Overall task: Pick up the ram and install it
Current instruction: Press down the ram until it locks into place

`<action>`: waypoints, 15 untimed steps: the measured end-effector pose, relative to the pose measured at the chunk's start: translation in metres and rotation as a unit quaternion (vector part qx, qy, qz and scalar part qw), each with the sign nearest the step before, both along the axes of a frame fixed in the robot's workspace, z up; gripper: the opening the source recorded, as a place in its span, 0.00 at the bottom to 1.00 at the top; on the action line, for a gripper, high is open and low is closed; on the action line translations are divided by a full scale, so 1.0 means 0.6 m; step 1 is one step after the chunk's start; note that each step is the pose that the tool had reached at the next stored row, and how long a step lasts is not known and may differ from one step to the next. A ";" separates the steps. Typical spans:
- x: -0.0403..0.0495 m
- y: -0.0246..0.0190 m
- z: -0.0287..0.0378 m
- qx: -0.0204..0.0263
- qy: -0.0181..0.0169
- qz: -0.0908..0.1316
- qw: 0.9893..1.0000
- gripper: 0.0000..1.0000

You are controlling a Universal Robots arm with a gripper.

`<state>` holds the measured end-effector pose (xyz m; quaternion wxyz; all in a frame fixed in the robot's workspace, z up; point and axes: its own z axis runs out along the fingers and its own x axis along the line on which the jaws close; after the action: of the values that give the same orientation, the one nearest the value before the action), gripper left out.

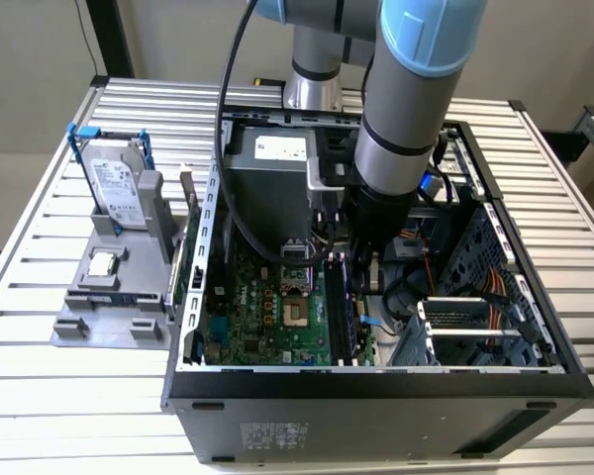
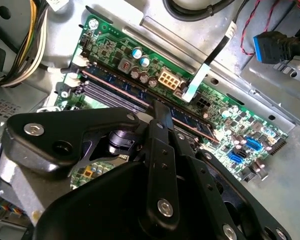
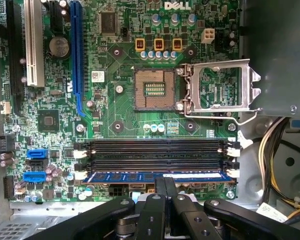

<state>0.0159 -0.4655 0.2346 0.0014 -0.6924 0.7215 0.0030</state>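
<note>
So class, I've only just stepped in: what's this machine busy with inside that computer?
A robot arm reaches down into an open computer case on a slatted table. Its hand sits right over the ram, which lies in the slot nearest the hand, among the empty memory slots on the motherboard. The processor socket stands open and empty. A hard drive waits in a holder beside the case.

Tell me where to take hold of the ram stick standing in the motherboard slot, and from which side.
Grip the ram on its exposed long top edge near mid-length, pinching across its thin flat faces. Come straight down through the open side of the case: the stick stands on edge in the motherboard, white latches occupy both ends, so the top edge is likely the freest part.
</note>
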 end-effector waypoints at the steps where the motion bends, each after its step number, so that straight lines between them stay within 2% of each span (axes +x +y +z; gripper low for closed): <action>1: 0.000 -0.0002 -0.001 0.000 0.000 -0.001 1.000 0.00; 7: 0.000 -0.0002 -0.016 0.000 0.000 -0.003 1.000 0.00; 15: 0.000 -0.0006 -0.021 -0.001 0.000 -0.004 1.000 0.00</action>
<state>0.0159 -0.4659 0.2222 0.0004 -0.6896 0.7242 0.0026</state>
